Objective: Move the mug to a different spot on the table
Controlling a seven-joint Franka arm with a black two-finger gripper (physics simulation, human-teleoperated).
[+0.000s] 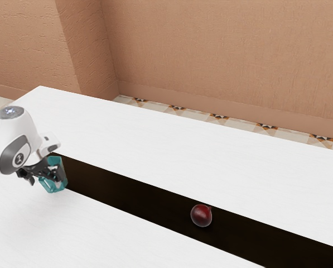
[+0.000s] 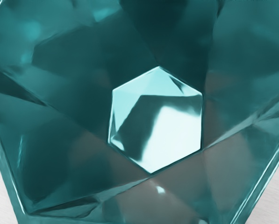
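At end effector (image 1: 45, 178), teal mug (image 1: 57, 174)

Exterior view: set high at the arm's side, looking down and across the white table (image 1: 172, 145) toward the tan wall (image 1: 222, 50), from some way off. Wrist view: looking straight into the teal mug (image 2: 155, 121), very near. Shared by both: the mug.

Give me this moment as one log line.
mug: teal, faceted | tool: shut on mug, beside dark strip, exterior view's left | dark red round object: in strip, apart from mug
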